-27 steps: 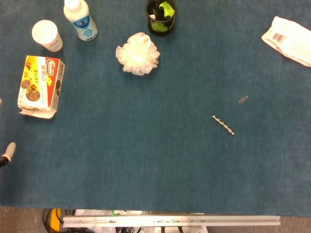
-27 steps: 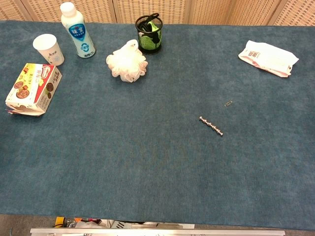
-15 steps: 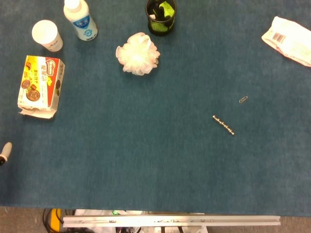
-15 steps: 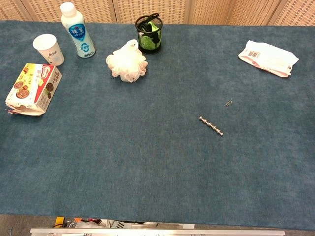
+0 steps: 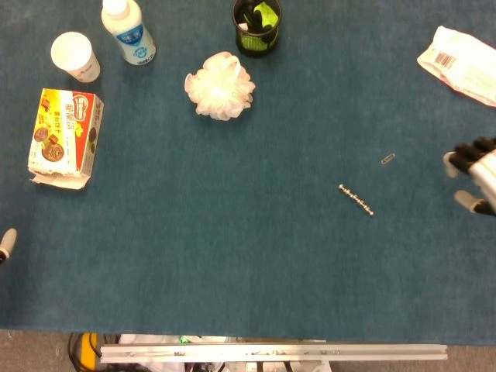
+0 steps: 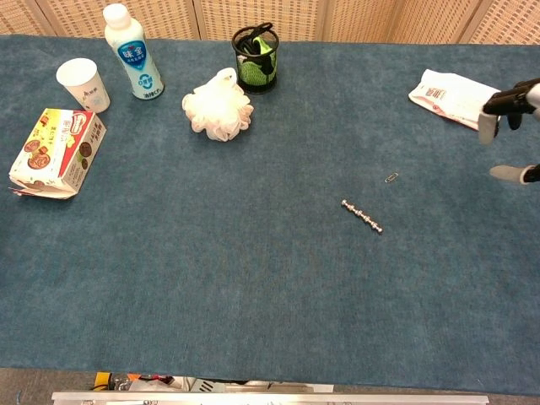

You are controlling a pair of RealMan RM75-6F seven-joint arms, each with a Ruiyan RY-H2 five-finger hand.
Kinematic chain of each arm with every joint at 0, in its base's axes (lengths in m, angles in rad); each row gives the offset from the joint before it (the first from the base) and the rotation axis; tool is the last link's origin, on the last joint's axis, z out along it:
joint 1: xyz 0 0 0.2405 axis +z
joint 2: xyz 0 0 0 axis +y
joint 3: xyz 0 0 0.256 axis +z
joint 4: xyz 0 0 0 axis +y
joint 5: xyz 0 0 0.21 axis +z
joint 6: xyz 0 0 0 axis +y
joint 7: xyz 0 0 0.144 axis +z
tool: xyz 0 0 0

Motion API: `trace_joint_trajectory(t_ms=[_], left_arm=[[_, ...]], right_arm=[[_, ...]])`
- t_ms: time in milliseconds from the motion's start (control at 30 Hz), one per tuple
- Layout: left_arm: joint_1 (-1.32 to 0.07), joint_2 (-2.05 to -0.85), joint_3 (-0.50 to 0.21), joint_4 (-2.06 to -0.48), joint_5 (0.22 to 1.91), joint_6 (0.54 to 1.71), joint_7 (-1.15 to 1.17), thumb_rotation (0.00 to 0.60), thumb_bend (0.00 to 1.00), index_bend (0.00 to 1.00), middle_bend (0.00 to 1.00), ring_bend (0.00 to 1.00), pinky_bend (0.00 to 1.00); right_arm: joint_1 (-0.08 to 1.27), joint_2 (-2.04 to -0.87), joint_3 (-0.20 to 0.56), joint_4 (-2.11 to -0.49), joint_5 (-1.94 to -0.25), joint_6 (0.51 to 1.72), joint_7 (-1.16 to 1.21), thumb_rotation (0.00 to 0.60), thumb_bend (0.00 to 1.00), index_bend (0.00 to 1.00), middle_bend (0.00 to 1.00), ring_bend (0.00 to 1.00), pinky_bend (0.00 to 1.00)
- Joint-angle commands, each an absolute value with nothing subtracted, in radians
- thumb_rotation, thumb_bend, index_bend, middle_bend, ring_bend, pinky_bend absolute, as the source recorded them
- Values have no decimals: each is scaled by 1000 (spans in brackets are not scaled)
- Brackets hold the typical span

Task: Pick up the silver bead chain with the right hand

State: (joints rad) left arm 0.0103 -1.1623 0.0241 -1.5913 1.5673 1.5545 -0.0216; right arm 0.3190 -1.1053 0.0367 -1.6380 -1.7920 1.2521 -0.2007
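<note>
The silver bead chain (image 5: 356,199) (image 6: 362,215) lies flat and slanted on the blue table cloth, right of centre. My right hand (image 5: 474,177) (image 6: 511,131) shows at the right edge of both views, well to the right of the chain, its fingers apart and holding nothing. Only a fingertip of my left hand (image 5: 6,242) shows at the left edge of the head view, far from the chain; its pose is hidden.
A small paper clip (image 5: 388,159) lies just beyond the chain. A white packet (image 5: 459,65) sits at the far right. A white mesh puff (image 5: 220,86), a black pen cup (image 5: 256,25), a bottle (image 5: 129,31), a paper cup (image 5: 75,56) and a snack box (image 5: 65,136) stand at the back and left.
My right hand has come into view from the right edge. The left fingertip has barely moved at the left edge. The chain has not moved.
</note>
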Motion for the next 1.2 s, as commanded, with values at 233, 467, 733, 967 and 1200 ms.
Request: trace_joint_trajectory(t_ms=[233,467,733,967,1200], left_arm=[[24,-1159,24,-1596,1540,1554,-19,600,273,6,31,23,0],[23,-1162,23,-1599,1531,1543,-11,600,274,6,30,23,0],[21,-1162,21,-1603,1528,1537,-5,600,273,6,26,23,0],[21,-1156,29,-1610,1531,1527,-14,600,274,6,26,23,0],[22,-1156,30,-1611,1532,1526,-14,600,273,6,26,23,0]], right_arm=[[506,-1200,45,-1610,-1817,1006,-344,600,120,487,818,801,877],[578,-1273,21,-1543,-1852,938,-380,600,119,485,891,890,991],[615,-1318,-27,-1488,-1885,918,-382,600,118,485,927,942,1000],[635,-1344,-57,-1429,-1896,915,-386,600,120,485,929,946,1000],[649,-1384,-72,-1372,-1895,923,-378,600,126,485,929,947,1000]])
